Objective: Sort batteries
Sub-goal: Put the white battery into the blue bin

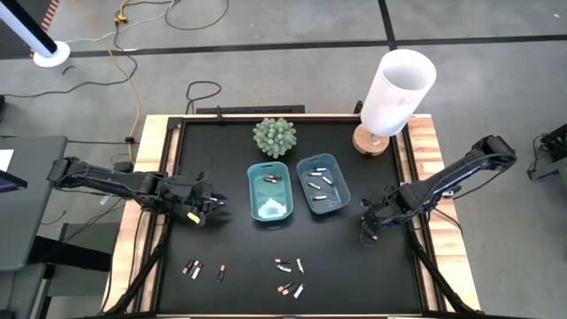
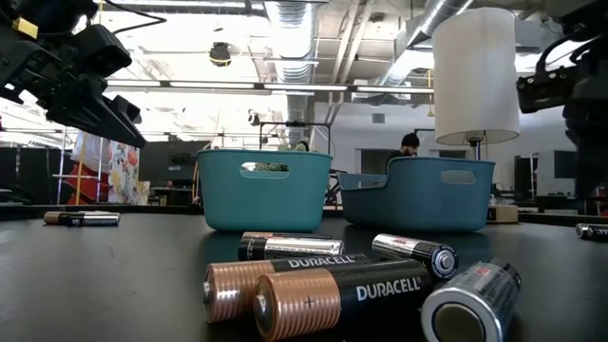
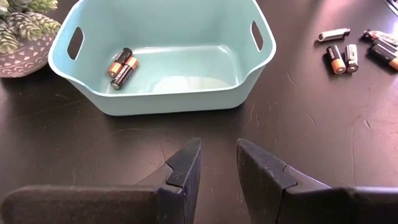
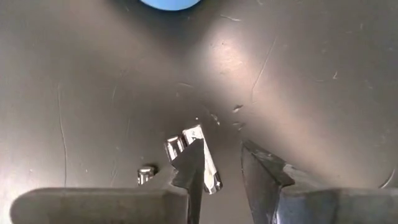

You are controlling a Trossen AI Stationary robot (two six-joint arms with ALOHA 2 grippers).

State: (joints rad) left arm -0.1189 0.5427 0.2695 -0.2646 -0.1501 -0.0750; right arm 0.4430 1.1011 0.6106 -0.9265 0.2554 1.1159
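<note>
Right gripper (image 4: 221,165), fingers apart and empty, hovers right of the right tray (image 1: 322,185); a silvery battery (image 4: 205,158) is half hidden behind one finger. Left gripper (image 3: 217,165), fingers apart, faces the left tray (image 3: 161,56) holding two batteries (image 3: 121,67). Open tabletop (image 1: 230,239) between.

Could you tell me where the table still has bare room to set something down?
Bare patches: between the left tray and the left gripper, the far left corner beside the plant, and the near right corner in front of the right gripper. Crowded: the near edge, with loose batteries, and the far right corner holding the lamp.
</note>
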